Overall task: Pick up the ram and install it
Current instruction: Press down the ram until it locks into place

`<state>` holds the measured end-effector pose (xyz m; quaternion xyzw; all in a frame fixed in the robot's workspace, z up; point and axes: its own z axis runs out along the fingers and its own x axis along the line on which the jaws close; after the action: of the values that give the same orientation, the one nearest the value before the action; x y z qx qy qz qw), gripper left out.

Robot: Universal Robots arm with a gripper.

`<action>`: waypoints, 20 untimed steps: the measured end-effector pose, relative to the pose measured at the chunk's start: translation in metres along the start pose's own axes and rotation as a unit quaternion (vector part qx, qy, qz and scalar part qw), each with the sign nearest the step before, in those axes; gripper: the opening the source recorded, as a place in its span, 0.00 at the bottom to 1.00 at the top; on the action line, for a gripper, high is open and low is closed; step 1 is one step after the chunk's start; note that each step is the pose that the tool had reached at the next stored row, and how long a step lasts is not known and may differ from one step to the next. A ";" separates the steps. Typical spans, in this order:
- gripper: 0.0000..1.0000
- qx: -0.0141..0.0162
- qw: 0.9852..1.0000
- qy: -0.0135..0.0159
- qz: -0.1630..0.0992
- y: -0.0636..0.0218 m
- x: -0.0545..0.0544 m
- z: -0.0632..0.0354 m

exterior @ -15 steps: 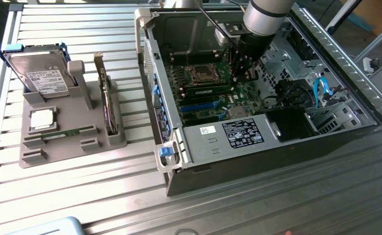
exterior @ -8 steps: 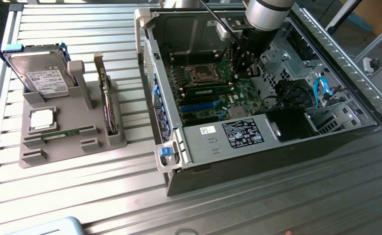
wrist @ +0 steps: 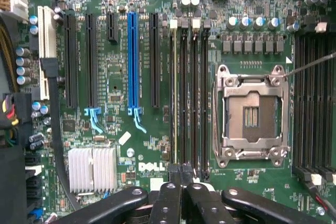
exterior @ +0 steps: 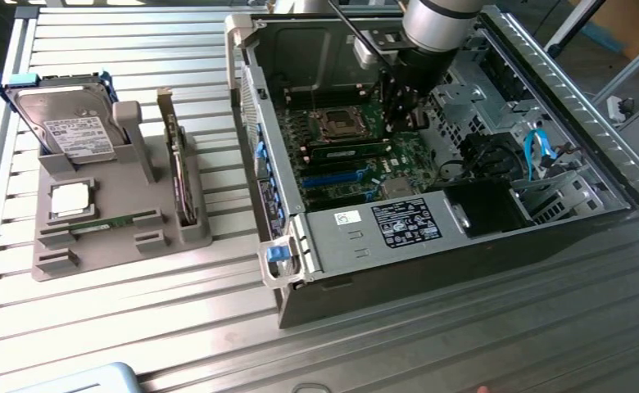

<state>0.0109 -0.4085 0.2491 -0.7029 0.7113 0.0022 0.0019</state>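
Note:
A thin green ram [wrist: 175, 93] stands seated in the outermost of several memory slots next to the open CPU socket [wrist: 254, 111]. In the exterior view this ram [exterior: 351, 151] lies across the motherboard inside the open computer case [exterior: 297, 237]. My gripper [wrist: 181, 170] hangs right above the slots' end, its black fingers [wrist: 168, 198] pressed together with nothing visible between them. In the exterior view the gripper [exterior: 398, 115] reaches down into the case just behind the slots. A second, matching ram [exterior: 110, 223] lies in the grey holder [exterior: 112, 237] at the exterior view's left.
The grey holder also carries a silver hard drive [exterior: 74, 131] and an upright expansion card [exterior: 175, 164]. Inside the case are blue card slots [wrist: 132, 61], a heatsink [wrist: 92, 169], a power supply [exterior: 407, 223] and cables [exterior: 536, 151]. The case walls stand close around the arm.

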 end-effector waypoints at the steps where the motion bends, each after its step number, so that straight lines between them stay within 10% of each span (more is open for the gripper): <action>1: 0.10 0.000 1.000 0.000 0.000 0.0023 0.000 0.0000; 20: 0.10 0.011 1.000 0.000 0.000 0.0414 0.000 0.0000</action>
<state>-0.0305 -0.4085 0.2491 -0.7029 0.7112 -0.0057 0.0099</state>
